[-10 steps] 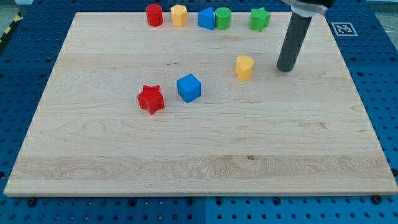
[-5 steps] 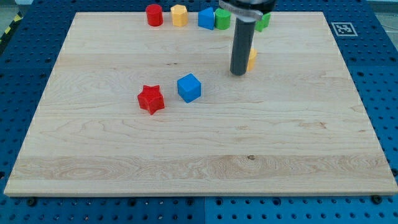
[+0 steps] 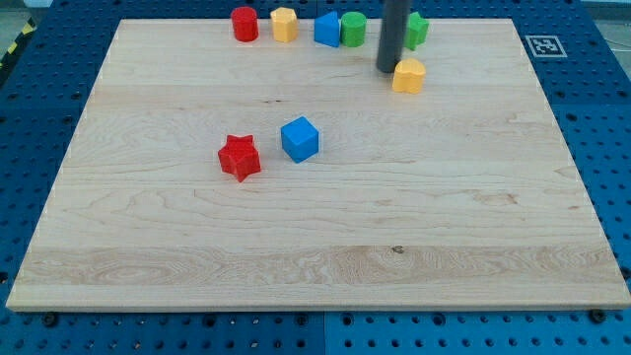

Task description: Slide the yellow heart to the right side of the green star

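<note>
A: yellow heart (image 3: 409, 75) sits just right of my tip (image 3: 387, 70), touching or a hair off, can't tell which. Slightly below the tip's level in the view.

B: claw state?

A: no claw on this rig, just the dark rod, so there's nothing to read as open or closed. The tip is down on the wooden board (image 3: 315, 247), near its top edge.

B: green star?

A: green star (image 3: 417, 30) is up and right of the tip, at the board's top edge. The rod covers its left part. The heart is below the star, close but apart from it.

B: the rest?

A: along the top edge, left of the rod: green cylinder (image 3: 353, 29) is nearest, then a blue block (image 3: 326, 29) touching or almost touching it, shape unclear. Then a yellow block (image 3: 284, 24), which looks faceted, and a red cylinder (image 3: 245, 23) furthest left.

B: mid-board?

A: blue cube (image 3: 300, 138) is down and left of the tip, well apart. Red star (image 3: 239, 157) is just left of the cube and a bit lower, with a small gap between them.
</note>
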Available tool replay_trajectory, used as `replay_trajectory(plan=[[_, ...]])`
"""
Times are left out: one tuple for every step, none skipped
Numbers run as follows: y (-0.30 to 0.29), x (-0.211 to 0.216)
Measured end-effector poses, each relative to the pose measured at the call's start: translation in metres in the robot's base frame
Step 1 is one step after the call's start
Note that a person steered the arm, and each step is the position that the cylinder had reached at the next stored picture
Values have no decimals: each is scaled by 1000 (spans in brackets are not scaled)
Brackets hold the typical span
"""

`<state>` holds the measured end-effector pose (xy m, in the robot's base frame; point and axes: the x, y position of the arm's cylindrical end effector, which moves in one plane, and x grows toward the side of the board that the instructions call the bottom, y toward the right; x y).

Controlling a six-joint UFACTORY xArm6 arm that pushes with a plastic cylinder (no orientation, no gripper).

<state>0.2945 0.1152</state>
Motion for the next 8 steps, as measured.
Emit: replay_trajectory(plan=[[-1,0],[-41,0],[-33,7],[-10,24],[-10,47],[-9,61],[24,62],[55,43]])
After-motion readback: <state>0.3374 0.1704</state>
